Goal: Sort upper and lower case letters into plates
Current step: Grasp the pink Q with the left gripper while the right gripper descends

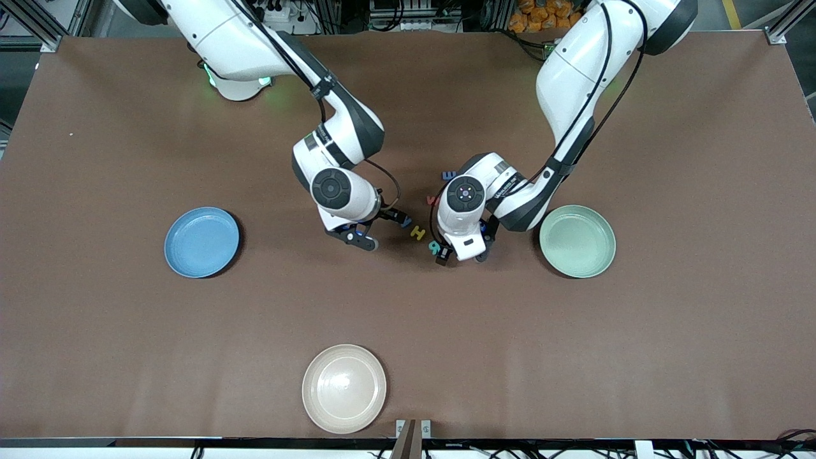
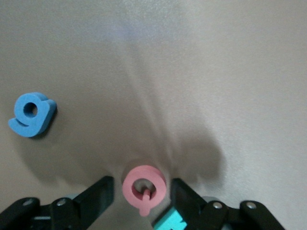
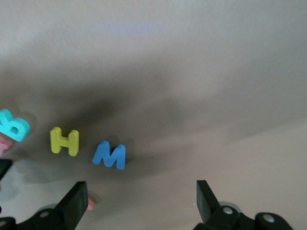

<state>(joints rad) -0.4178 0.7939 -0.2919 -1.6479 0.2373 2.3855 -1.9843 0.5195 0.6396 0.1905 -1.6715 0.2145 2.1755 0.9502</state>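
My left gripper (image 1: 460,257) (image 2: 142,184) is low over the table, near the mint green plate (image 1: 577,241). It stands open around the red Q (image 2: 145,189), with a gap on each side. The teal R (image 2: 170,223) (image 1: 435,247) lies against one finger, and the blue g (image 2: 31,114) lies apart. My right gripper (image 1: 384,231) (image 3: 140,187) is open over bare table beside the blue M (image 3: 109,155) (image 1: 406,223) and the yellow H (image 3: 64,141) (image 1: 417,233). A blue letter (image 1: 449,174) and a red one (image 1: 432,200) lie by the left hand. The sky blue plate (image 1: 202,242) is empty.
A cream-white plate (image 1: 344,389) sits near the table's front edge. The letters lie crowded in the middle of the brown table between the two hands. Both coloured plates stand out toward the table's ends.
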